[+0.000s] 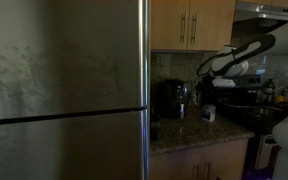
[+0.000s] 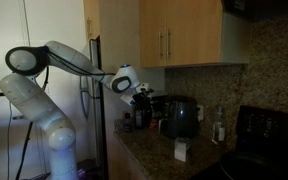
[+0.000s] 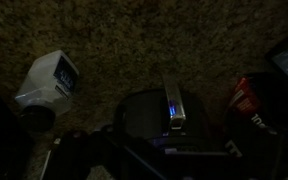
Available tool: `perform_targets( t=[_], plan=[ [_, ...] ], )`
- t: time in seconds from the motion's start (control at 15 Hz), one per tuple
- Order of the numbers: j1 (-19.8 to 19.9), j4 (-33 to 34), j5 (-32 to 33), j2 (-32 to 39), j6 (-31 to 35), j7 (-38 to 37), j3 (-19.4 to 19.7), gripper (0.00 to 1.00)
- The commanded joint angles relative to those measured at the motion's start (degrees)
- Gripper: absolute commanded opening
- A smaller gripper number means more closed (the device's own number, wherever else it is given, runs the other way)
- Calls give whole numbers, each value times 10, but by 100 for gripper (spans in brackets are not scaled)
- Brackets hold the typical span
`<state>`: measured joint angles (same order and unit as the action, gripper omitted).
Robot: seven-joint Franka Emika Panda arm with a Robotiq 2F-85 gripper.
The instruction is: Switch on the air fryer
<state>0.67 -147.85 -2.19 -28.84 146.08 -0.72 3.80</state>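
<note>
The air fryer (image 1: 169,98) is a black, glossy, tall box on the granite counter, and it shows in both exterior views (image 2: 181,117). In the wrist view I look down on its dark top (image 3: 142,113). A silver strip there carries a small blue light (image 3: 172,108). My gripper (image 1: 204,87) hangs beside and slightly above the air fryer, apart from it (image 2: 141,95). The jaws are too dark to read in any view.
A small white box (image 3: 52,80) (image 1: 209,113) (image 2: 181,150) stands on the counter near the air fryer. A red packet (image 3: 246,95) lies at the right. A steel fridge (image 1: 64,90) fills one side. Wooden cabinets (image 2: 179,35) hang above. A wider dark appliance (image 2: 266,125) sits further along.
</note>
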Motion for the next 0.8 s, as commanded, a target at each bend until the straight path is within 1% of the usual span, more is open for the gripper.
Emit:
perform_targets(
  t=[0.0, 0.13, 0.33, 0.47, 0.53, 0.6, 0.73],
  plan=[
    [3, -1, -10, 24, 56, -21, -13, 100],
    [-9, -2, -29, 35, 99, -37, -17, 100],
    [-37, -2, -64, 59, 170, -45, -21, 100],
    [-46, 5, -72, 85, 209, -58, -33, 100],
    [-55, 12, -78, 93, 195, -59, -33, 100],
    [-41, 1, -62, 66, 181, -55, -32, 100],
    [-48, 4, -67, 80, 183, -60, -37, 100]
  ],
)
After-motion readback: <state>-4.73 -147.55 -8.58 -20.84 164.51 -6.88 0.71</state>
